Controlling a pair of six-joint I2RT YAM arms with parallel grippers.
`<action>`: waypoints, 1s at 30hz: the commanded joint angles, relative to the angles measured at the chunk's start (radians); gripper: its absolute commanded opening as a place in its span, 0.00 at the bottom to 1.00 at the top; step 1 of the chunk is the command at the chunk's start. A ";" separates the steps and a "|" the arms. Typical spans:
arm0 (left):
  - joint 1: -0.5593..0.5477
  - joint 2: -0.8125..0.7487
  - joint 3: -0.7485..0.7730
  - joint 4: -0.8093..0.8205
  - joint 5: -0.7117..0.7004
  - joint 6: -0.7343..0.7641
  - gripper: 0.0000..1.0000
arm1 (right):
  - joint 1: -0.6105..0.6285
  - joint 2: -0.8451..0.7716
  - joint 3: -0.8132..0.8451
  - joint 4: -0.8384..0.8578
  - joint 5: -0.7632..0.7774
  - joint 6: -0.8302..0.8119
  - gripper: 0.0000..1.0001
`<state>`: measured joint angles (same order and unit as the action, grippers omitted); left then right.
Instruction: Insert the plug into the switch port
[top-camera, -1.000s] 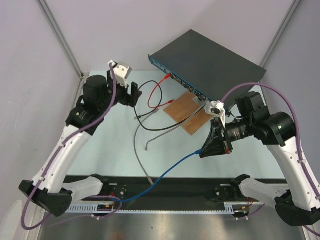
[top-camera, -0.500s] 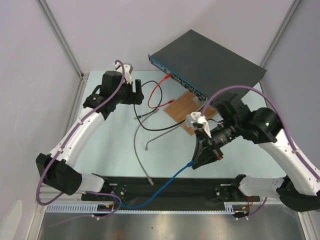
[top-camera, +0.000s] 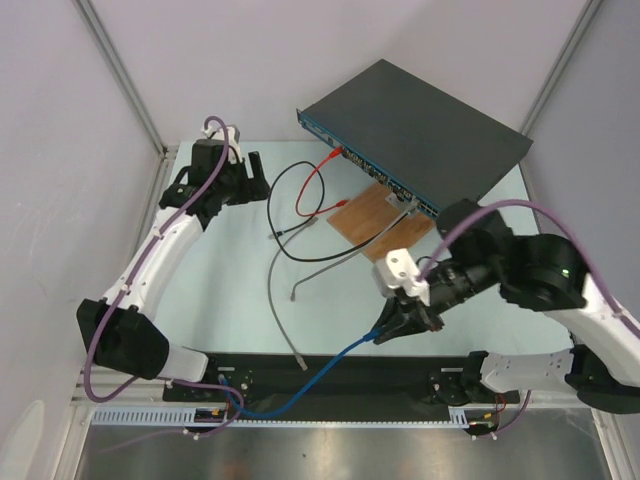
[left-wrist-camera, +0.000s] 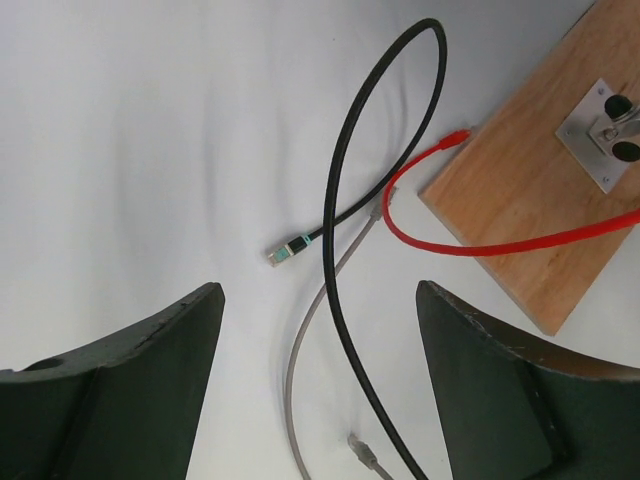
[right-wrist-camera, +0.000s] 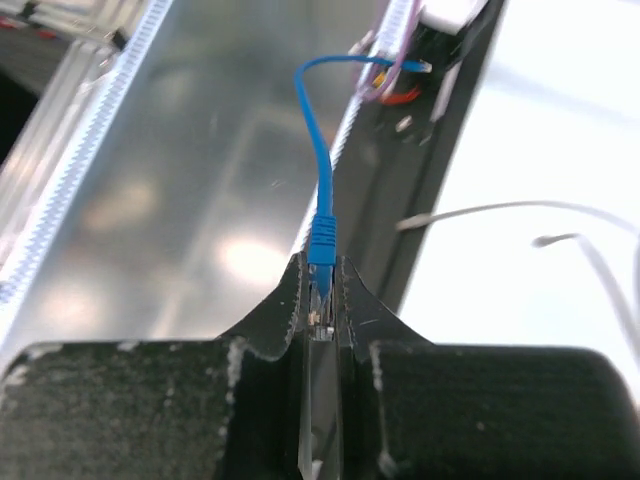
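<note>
Near front edge of counter (top-camera: 220, 290): right tool (right-wrist-camera: 321, 285) clamps plug (right-wrist-camera: 320, 303) of blue cable (right-wrist-camera: 318, 160), well apart from switch (top-camera: 420, 120) at far side; left tool (left-wrist-camera: 318, 300) wide, empty, above black cable (left-wrist-camera: 329, 200).

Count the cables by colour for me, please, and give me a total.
blue cable: 1
red cable: 1
black cable: 1
grey cables: 2
Total: 5 cables
</note>
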<state>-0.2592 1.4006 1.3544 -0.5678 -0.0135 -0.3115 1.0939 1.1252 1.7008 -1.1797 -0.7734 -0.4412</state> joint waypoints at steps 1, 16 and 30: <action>0.005 0.020 -0.012 0.023 0.043 -0.020 0.83 | 0.020 -0.059 0.069 0.084 0.097 -0.051 0.00; 0.084 0.037 -0.086 0.080 0.184 -0.024 0.83 | -0.049 -0.209 0.086 0.115 0.313 -0.087 0.00; 0.100 -0.213 -0.109 0.171 0.264 -0.026 0.86 | -0.361 -0.173 -0.105 0.011 0.132 0.282 0.00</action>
<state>-0.1677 1.2678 1.2026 -0.4419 0.2176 -0.3248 0.7612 0.9127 1.6054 -1.1500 -0.5327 -0.2371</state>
